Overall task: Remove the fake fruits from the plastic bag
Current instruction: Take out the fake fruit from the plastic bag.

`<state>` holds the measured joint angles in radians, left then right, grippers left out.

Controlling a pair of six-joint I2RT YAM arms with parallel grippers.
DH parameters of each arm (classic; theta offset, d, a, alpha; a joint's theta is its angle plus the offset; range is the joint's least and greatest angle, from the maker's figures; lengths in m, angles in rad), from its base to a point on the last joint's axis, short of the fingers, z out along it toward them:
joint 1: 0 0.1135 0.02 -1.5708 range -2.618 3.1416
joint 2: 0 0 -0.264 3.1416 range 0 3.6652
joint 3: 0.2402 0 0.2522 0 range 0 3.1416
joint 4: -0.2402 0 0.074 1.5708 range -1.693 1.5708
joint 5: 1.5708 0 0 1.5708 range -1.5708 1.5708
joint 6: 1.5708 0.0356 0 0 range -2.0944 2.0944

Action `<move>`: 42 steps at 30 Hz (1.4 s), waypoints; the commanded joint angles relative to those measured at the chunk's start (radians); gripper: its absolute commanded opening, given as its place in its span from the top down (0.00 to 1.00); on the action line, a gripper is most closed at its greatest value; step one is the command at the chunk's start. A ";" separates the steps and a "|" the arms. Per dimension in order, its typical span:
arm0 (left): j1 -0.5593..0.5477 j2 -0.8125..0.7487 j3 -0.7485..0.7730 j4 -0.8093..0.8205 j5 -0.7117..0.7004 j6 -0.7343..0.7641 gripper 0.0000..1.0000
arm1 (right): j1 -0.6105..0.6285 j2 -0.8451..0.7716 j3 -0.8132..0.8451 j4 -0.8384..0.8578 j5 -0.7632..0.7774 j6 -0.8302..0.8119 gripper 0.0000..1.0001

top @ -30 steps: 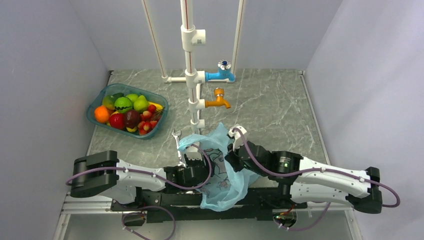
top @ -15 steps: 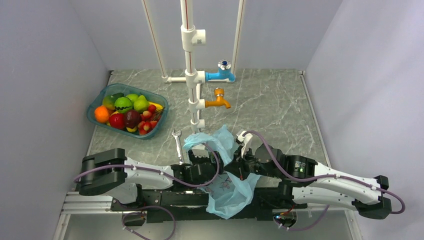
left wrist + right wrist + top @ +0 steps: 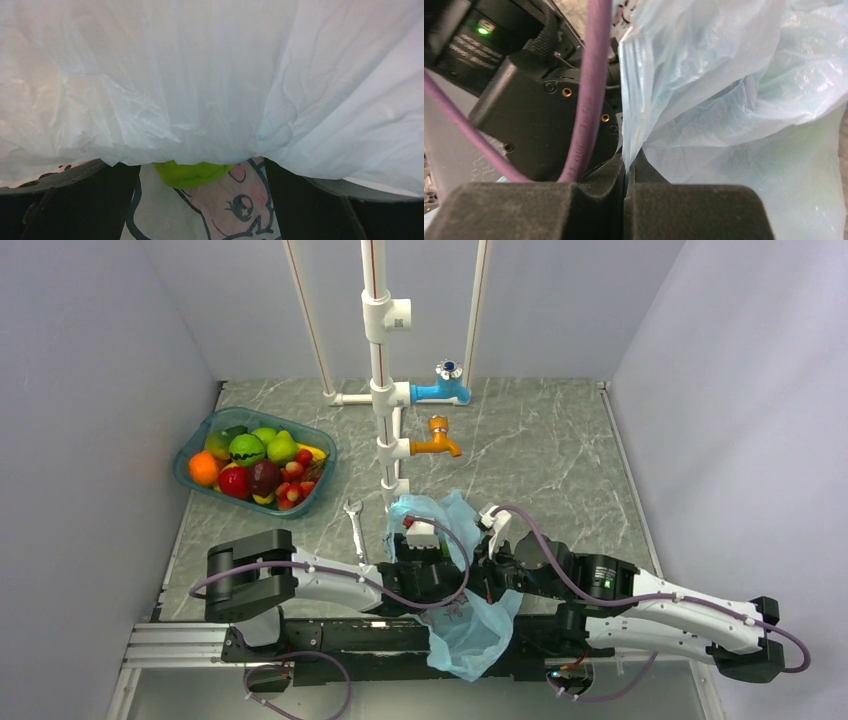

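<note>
The light-blue plastic bag point(image 3: 470, 625) hangs crumpled between my two arms at the near edge of the table. My left gripper point(image 3: 425, 540) reaches into its mouth, with film draped over it. In the left wrist view the left gripper point(image 3: 200, 192) is open, its dark fingers point(image 3: 70, 200) wide apart. Between them a bright green fake fruit point(image 3: 192, 172) peeks out from under the bag's white film point(image 3: 200, 75), lying on the printed cartoon. My right gripper point(image 3: 626, 170) is shut on a pinched fold of the bag point(image 3: 724, 100). The other fake fruits lie in a teal basket.
The teal basket point(image 3: 300, 428) with several fruits stands at the back left. A spanner point(image 3: 354, 525) lies left of the bag. A white pipe stand carries a blue tap point(image 3: 447, 388) and an orange tap point(image 3: 438, 438). Walls close in on both sides.
My left arm has slid right into the bag's mouth and its jaws have opened wider. The bag has shifted right with it. The right gripper keeps its pinch.
</note>
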<state>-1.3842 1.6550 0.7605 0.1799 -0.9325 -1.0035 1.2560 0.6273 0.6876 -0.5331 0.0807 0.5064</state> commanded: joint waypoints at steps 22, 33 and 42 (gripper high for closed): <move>0.100 0.100 -0.027 0.267 0.020 0.155 0.39 | 0.006 -0.050 -0.029 0.025 -0.019 0.020 1.00; 0.091 -0.087 -0.063 0.087 0.371 0.151 0.63 | 0.005 -0.065 -0.039 0.006 0.029 0.015 1.00; 0.056 -0.247 -0.071 -0.006 0.604 0.164 0.68 | 0.005 -0.055 -0.032 -0.015 0.052 0.031 1.00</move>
<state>-1.2987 1.5105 0.6987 0.2001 -0.4339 -0.8536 1.2564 0.5751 0.6453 -0.5499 0.1051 0.5201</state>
